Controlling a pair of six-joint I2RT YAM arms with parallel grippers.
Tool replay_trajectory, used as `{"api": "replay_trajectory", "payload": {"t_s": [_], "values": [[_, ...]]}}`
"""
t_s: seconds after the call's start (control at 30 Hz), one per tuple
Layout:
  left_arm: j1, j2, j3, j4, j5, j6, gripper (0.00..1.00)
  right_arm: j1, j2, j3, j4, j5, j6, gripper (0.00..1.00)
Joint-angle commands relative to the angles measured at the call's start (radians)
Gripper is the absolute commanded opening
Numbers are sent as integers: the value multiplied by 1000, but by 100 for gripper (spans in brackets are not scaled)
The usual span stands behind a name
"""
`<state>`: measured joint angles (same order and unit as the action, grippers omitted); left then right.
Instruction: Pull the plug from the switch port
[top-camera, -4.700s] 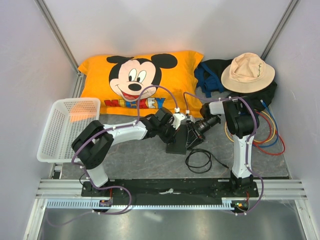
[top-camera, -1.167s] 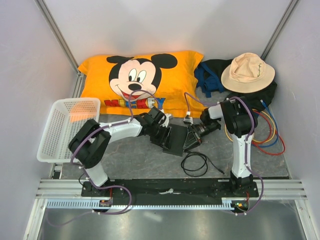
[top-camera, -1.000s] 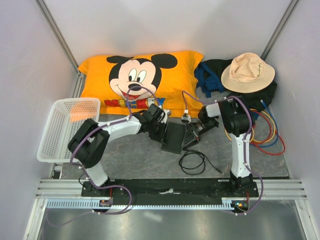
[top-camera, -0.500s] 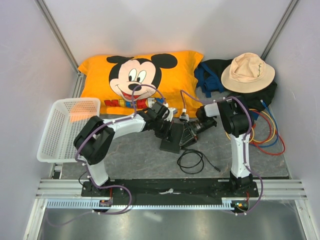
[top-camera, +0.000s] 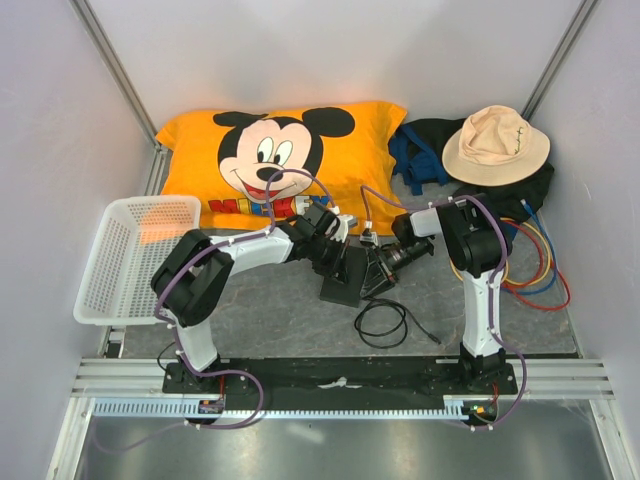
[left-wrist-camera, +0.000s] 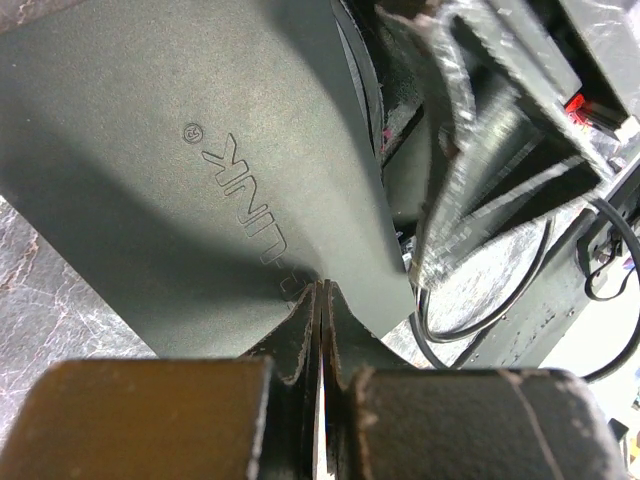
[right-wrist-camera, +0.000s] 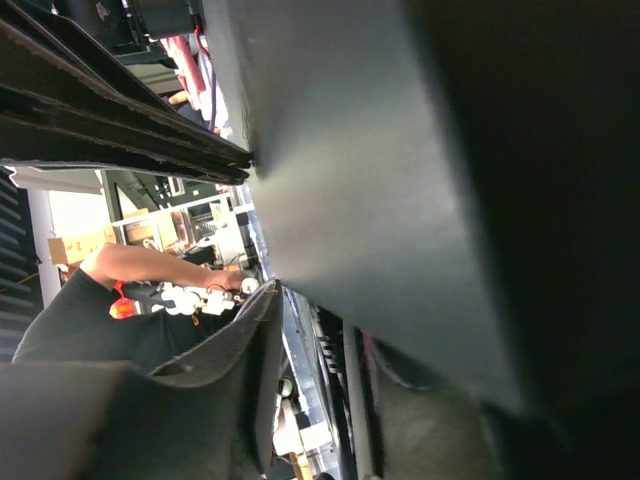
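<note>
The switch (top-camera: 343, 280) is a thin, flat box of matte black with a logo pressed into its smooth face. It sits tilted in the middle of the top view, over the grey marbled table (top-camera: 270, 315). My left gripper (left-wrist-camera: 318, 300) is closed, its ribbed pads pressed together right at the switch's edge. My right gripper (top-camera: 378, 270) has its fingers apart around the switch's right edge; whether they clamp it I cannot tell.
</note>
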<state>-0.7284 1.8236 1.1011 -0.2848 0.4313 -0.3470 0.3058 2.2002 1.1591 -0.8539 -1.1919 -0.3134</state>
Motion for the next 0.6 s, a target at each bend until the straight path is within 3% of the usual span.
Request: {"api": "replay_trajectory", "payload": {"t_s": [0.0, 0.17, 0.33, 0.37, 0.43, 0.57], "values": [[12, 57, -41, -13, -101, 39, 2, 6, 110, -55, -7, 301, 63, 34], [12, 55, -40, -11, -101, 37, 2, 7, 142, -45, -28, 282, 50, 31], [12, 55, -43, -8, -101, 42, 2, 7, 154, -26, -66, 278, 14, 17], [12, 57, -46, -7, -101, 42, 2, 7, 153, -24, -68, 287, 17, 8], [12, 54, -47, -7, -100, 46, 2, 7, 148, -24, -68, 299, 22, 2], [-11, 37, -20, 7, -63, 54, 2, 7, 161, -12, -74, 321, 22, 1]]}}
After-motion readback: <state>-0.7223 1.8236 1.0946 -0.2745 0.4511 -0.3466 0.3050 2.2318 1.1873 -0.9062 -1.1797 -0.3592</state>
